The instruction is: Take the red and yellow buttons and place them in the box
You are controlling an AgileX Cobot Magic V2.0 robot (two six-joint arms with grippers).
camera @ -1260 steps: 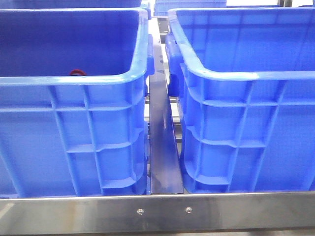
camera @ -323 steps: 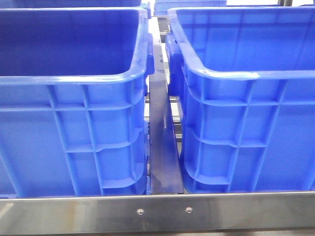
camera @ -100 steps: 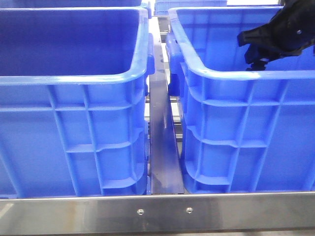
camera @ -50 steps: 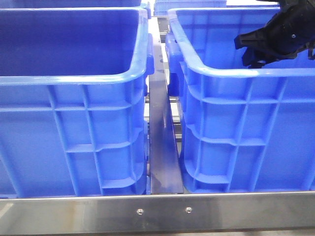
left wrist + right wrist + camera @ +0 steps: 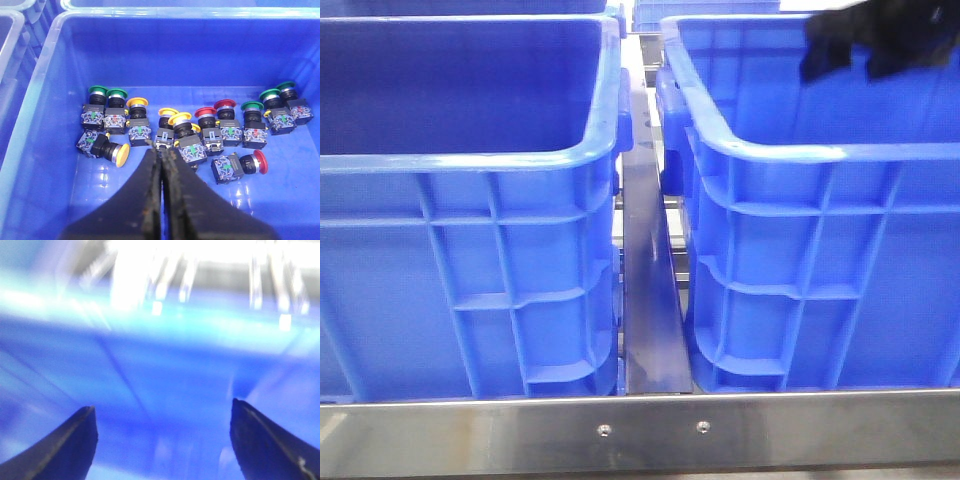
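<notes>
Fingers of the left gripper [image 5: 162, 150] are pressed together, tip to tip, with nothing seen between them. In the left wrist view they hang above the floor of a blue crate [image 5: 50, 115] that holds a loose cluster of push buttons, each with a coloured cap on a black collar and a small grey block.

Red buttons [image 5: 205, 113] sit near the middle of the cluster, two of them side by side, and a third red one [image 5: 259, 161] lies on its side, a little apart from the row. Yellow buttons [image 5: 179, 120] stand just beside the fingertips, with another yellow one [image 5: 137, 103] further along the row and one more [image 5: 120, 153] tipped over on its side. Green buttons [image 5: 97, 91] stand at both ends of the row.

Fingers [image 5: 70, 445] of the right gripper [image 5: 848, 62] are spread wide apart and hold nothing. The right wrist view is badly blurred, showing only blue plastic and bright glare.

In the front view, two large blue crates stand side by side on a metal-edged table [image 5: 640, 432], with a narrow metal strip between them. The left crate [image 5: 470, 270] shows no contents from this angle. The right gripper, blurred and dark, is above the far part of the right crate [image 5: 820, 270], over its open top.
</notes>
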